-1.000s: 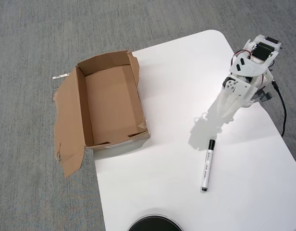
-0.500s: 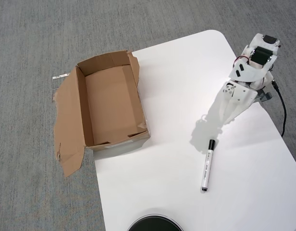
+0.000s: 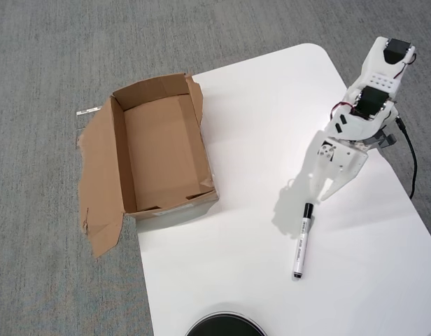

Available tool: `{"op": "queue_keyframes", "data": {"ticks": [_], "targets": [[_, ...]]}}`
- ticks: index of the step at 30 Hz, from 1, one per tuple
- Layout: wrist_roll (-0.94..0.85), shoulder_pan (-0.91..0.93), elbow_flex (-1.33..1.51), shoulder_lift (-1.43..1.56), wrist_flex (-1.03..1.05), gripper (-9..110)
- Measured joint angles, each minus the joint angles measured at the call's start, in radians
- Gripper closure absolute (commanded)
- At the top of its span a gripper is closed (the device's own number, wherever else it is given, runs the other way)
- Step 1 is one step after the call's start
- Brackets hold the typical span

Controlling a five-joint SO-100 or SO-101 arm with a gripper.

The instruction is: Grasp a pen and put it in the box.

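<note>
So at the near edge of the overhead view there's just a dark round thing (image 3: 224, 325) poking in at the bottom, no idea what it is, not involved. A bit further up, the pen (image 3: 302, 241) lies flat on the white worktop (image 3: 257, 140), black cap pointing up toward the arm, and it hasn't budged at all over the last second. What has changed is the arm: it has unfolded and swung the hand (image 3: 323, 194) down and forward, so the fingertips now sit just above the pen's cap end, near it but not touching as far as the view shows. The fingers look slightly parted with a narrow gap between them, holding nothing. Its shadow has slid down the worktop too, now right beside the cap. Basically this looks like the approach phase closing in, and the grab itself hasn't happened yet. Farther off on the left, the box (image 3: 117, 150) sits open and empty, well apart from the pen, partly hanging over the worktop edge with its wide flap spread out over the grey carpet (image 3: 47, 56). Nothing has moved there either.
</note>
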Motion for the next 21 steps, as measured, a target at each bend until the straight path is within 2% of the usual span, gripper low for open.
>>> {"op": "queue_keyframes", "data": {"ticks": [5, 21], "targets": [[0.009, -0.002, 0.0, -0.048, -0.003, 77], [0.011, 0.002, 0.002, -0.255, -0.006, 77]]}}
